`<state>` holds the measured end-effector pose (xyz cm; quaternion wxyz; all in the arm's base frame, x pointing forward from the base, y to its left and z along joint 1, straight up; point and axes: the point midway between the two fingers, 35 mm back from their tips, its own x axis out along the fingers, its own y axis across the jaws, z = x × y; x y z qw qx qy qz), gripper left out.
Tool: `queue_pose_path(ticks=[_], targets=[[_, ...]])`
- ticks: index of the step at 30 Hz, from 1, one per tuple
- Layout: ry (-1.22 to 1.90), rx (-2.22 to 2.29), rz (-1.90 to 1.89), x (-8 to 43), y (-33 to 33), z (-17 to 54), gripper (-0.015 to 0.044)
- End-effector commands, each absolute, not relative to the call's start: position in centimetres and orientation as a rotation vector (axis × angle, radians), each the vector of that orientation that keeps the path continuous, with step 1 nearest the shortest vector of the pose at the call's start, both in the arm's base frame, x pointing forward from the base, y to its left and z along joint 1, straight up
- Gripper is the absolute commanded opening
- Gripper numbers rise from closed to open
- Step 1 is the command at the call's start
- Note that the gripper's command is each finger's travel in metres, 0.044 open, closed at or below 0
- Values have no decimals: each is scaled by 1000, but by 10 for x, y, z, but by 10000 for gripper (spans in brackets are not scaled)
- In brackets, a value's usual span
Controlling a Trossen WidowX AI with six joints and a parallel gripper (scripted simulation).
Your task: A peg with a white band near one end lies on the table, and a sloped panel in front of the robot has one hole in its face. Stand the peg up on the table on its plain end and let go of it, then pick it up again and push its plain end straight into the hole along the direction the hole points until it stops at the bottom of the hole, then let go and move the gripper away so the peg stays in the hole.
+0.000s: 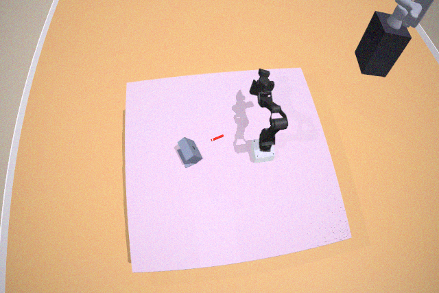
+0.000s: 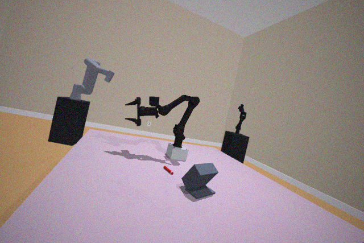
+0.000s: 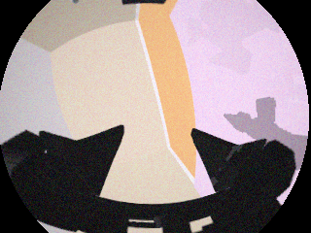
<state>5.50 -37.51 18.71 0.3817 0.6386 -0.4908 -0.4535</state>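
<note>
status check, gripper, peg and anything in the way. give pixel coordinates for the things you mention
gripper (image 1: 256, 73) (image 2: 125, 111) (image 3: 158, 130) open, nothing held; red peg (image 1: 217, 137) (image 2: 168, 170) flat on table, between arm base (image 1: 254, 156) (image 2: 172, 155) and sloped panel block (image 1: 187, 151) (image 2: 194, 177); nothing seen touching or covering peg

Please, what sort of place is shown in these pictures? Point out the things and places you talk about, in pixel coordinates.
It is probably a robot test room: a black arm (image 1: 278, 123) (image 2: 187, 114) is mounted on a pink table (image 1: 219, 204) (image 2: 117, 205), and a grey arm (image 1: 404, 1) (image 2: 89, 78) stands on a black pedestal (image 1: 383, 47) (image 2: 69, 121) nearby.

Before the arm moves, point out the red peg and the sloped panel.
Red peg (image 1: 217, 137) (image 2: 168, 170): top and exterior views, middle of its red body.
Sloped panel (image 1: 189, 151) (image 2: 191, 177): top and exterior views, block's side.
</note>
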Motion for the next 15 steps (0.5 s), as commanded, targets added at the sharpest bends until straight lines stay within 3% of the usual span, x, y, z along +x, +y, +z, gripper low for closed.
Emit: queue_pose_path(ticks=[1,15], targets=[[-1103,1607,-1197,75,-375,181,440],[-621,1492,-1284,136,-364,154,440]])
